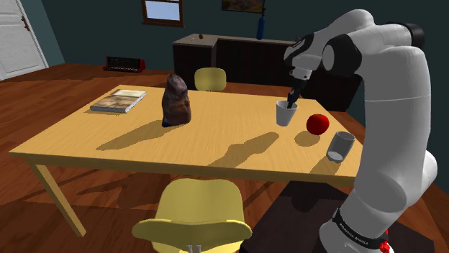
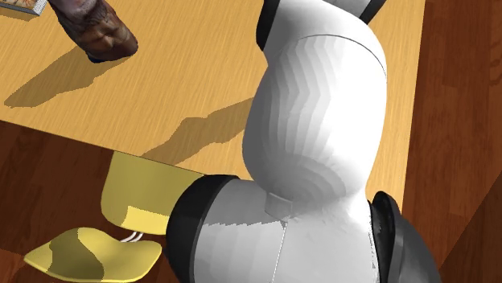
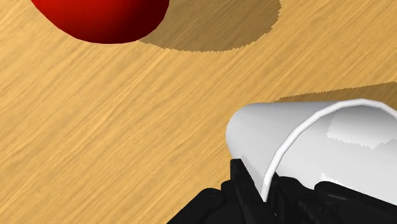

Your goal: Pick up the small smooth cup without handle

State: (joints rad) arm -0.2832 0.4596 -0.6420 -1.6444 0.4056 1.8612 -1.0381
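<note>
Where the shoulder view starts, at its lower edge, a yellow chair (image 1: pixel 194 215) stands against the near side of the wooden tabletop (image 1: pixel 216 144), and the white arm (image 1: pixel 392 122) rises from the lower right. Nearest on the tabletop, by its right-hand end in that view, a grey cup (image 1: pixel 340 146) stands upright. Just beyond it sits a red apple (image 1: pixel 318 123). Beside the apple, to its left in that view, the white cup (image 1: pixel 286 115) stands upright, smooth and without a handle, with the black claw (image 1: pixel 291 99) at its rim. Seen from the wrist, the claw is closed on the white cup's wall: one finger (image 3: pixel 243 186) lies outside, the other inside, and the rim is pinched between them. Farther along, near the middle of the tabletop, stands a dark brown rock-like lump (image 1: pixel 175 100), and a book (image 1: pixel 119 100) lies flat towards the far left corner. Behind the tabletop are a second yellow chair (image 1: pixel 210 77), then a dark cabinet (image 1: pixel 237 54) against the wall
</note>
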